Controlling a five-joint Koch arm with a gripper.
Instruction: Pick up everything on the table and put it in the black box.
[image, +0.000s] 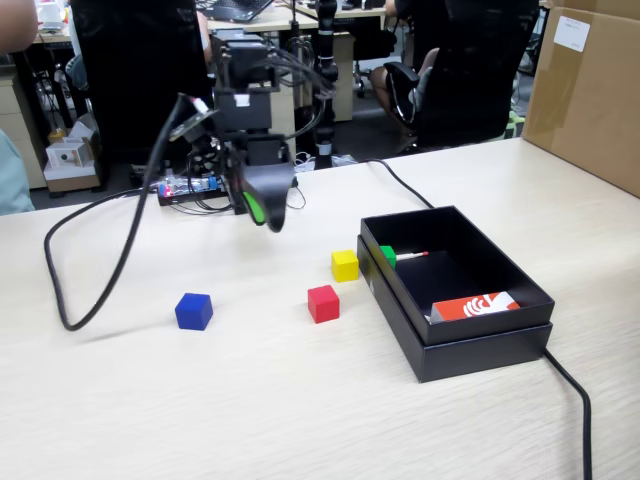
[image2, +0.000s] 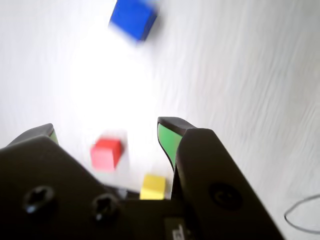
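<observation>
One cube seems done: the green cube (image: 387, 254) lies inside the black box (image: 520, 296); the blue cube (image: 194, 311), red cube (image: 323, 303) and yellow cube (image: 345, 265) remain on the table (image: 300, 420); the pincer (image2: 105, 135) hangs above them, agape and empty.
</observation>
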